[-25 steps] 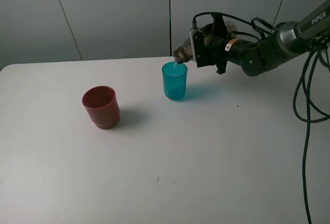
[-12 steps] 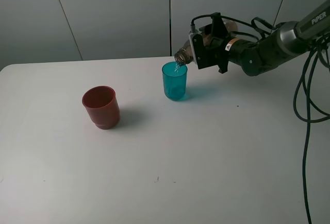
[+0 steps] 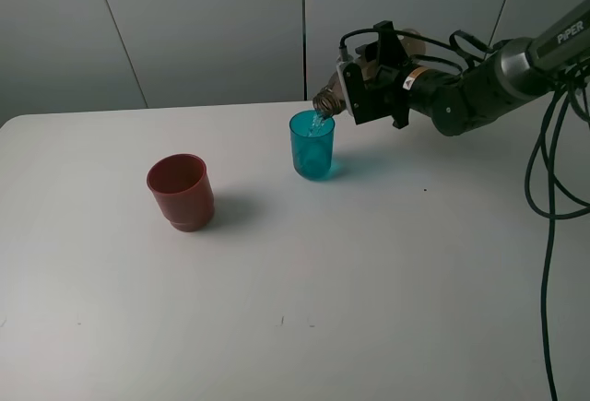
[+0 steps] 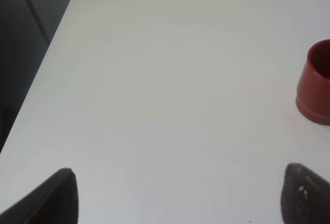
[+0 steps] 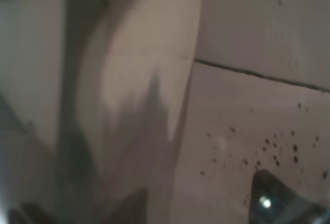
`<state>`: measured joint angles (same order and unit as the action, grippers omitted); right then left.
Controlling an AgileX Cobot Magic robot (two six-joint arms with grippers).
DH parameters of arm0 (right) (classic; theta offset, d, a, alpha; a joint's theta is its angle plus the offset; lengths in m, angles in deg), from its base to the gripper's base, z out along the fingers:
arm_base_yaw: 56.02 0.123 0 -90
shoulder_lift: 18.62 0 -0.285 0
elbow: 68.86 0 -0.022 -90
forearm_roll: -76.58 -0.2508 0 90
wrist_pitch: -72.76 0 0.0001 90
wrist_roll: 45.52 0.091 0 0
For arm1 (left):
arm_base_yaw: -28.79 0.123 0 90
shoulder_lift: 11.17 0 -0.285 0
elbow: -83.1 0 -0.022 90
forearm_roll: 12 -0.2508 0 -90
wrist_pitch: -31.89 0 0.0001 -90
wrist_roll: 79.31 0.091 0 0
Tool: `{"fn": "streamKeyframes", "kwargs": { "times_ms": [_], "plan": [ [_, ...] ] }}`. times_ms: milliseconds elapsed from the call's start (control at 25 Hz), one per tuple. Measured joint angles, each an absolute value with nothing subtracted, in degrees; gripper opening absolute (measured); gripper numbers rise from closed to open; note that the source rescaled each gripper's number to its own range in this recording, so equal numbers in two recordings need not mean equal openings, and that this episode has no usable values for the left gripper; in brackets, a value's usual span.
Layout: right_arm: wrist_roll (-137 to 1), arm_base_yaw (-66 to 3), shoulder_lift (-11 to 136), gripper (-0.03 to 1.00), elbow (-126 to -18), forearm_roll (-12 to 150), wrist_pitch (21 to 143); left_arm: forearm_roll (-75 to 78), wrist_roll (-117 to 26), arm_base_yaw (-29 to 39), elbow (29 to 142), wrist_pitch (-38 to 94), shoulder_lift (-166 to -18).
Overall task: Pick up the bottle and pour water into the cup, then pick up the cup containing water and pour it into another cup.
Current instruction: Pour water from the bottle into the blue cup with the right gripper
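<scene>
My right gripper (image 3: 367, 89) is shut on the smoky grey-brown bottle (image 3: 324, 100) and holds it tipped nearly level, above the table's far side. The bottle's open neck is over the rim of the translucent teal cup (image 3: 312, 147), and water shows at the cup's mouth. The gripper hides most of the bottle's body. In the right wrist view the bottle (image 5: 129, 95) is a blurred shape that fills the frame. The red-brown cup (image 3: 181, 191) stands upright to the left, apart from the teal one, and shows in the left wrist view (image 4: 316, 84). My left gripper (image 4: 180, 198) is open and empty above the bare table.
The white table (image 3: 369, 272) runs to a grey panelled wall at the back. Black cables (image 3: 546, 189) hang down at the far right beside the right arm. The table's left edge and rounded corner (image 4: 77, 2) show in the left wrist view.
My right gripper has tilted slightly with the bottle, whose neck stays over the teal cup. The cups have not moved.
</scene>
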<state>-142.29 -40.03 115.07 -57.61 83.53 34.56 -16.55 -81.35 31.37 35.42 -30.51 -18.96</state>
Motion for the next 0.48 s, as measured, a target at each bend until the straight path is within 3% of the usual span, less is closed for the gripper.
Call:
{"fn": "streamKeyframes", "kwargs": {
  "times_ms": [480],
  "plan": [
    [-143.0, -40.0, 115.1, 0.04, -57.6, 83.5, 33.2, -16.5, -81.4, 31.4, 35.4, -30.5, -19.0]
  ]
}}
